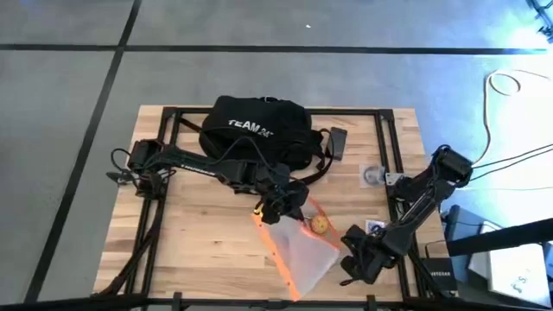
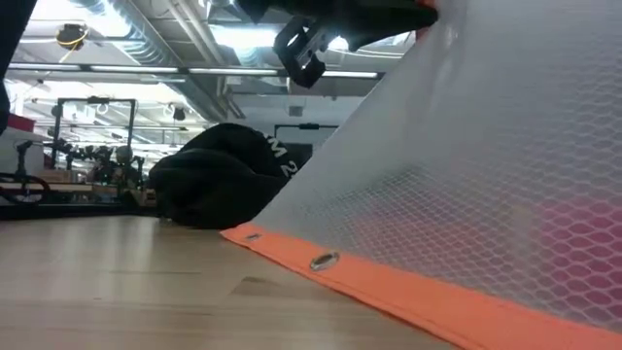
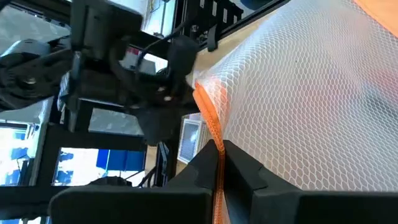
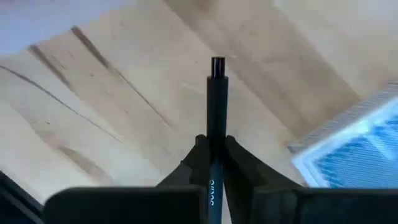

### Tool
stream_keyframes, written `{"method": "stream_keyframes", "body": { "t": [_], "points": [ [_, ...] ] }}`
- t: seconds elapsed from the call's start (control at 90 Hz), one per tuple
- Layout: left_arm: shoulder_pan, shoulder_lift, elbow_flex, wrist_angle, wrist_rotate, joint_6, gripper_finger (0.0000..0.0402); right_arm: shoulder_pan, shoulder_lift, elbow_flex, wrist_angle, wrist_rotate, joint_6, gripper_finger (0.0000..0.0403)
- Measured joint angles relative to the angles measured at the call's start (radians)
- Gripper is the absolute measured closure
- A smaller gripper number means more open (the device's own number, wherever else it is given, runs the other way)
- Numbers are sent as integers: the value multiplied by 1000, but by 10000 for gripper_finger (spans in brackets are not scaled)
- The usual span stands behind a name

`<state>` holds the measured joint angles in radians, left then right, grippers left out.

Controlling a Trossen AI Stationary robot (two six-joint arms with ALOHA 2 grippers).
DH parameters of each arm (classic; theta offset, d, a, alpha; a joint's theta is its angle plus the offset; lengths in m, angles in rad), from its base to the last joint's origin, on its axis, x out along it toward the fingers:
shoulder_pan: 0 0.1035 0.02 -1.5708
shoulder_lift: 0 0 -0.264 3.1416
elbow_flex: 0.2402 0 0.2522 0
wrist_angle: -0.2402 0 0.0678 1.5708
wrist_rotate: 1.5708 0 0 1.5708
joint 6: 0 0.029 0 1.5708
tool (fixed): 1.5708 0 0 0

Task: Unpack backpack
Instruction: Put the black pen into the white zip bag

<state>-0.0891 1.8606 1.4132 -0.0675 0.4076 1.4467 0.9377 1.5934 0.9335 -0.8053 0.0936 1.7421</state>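
Left gripper (image 1: 275, 207) pinches the orange-trimmed mesh pouch (image 1: 298, 246) by its edge, lifted clear of the backpack (image 1: 255, 130) at the table's far side. Packing is midway, I judge; next, put the pen in the pouch. Right gripper (image 4: 215, 163) clamps a black pen (image 4: 216, 106).

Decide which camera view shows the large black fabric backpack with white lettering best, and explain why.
The high view: the large black fabric backpack shows whole at the table's far edge, lettering and straps visible. The low view shows only a dark mound, partly hidden behind the translucent mesh pouch with orange trim. Neither wrist view shows it.
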Motion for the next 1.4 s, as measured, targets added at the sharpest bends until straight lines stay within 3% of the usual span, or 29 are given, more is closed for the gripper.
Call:
{"method": "stream_keyframes", "body": {
  "t": [0.156,0.344,0.644,0.778,0.933,1.122,1.4],
  "points": [
    [0,0,0,0,0,0,402,85,-78,1,-59,191,119,398],
    [0,0,0,2,0,0,402,143,-137,-3,-260,655,405,398],
    [0,0,0,5,0,-4,402,-59,-130,-98,-207,945,455,398],
    [-3,0,0,4,0,-11,402,-104,-153,-100,-206,983,449,398],
    [-3,0,0,9,0,-3,402,-100,-166,-100,-87,1128,402,398],
    [-3,0,0,32,0,-22,402,-112,-171,-99,97,1130,253,398],
    [-3,0,0,34,0,-18,402,-209,-152,-99,485,908,-212,398]
  ]
}}
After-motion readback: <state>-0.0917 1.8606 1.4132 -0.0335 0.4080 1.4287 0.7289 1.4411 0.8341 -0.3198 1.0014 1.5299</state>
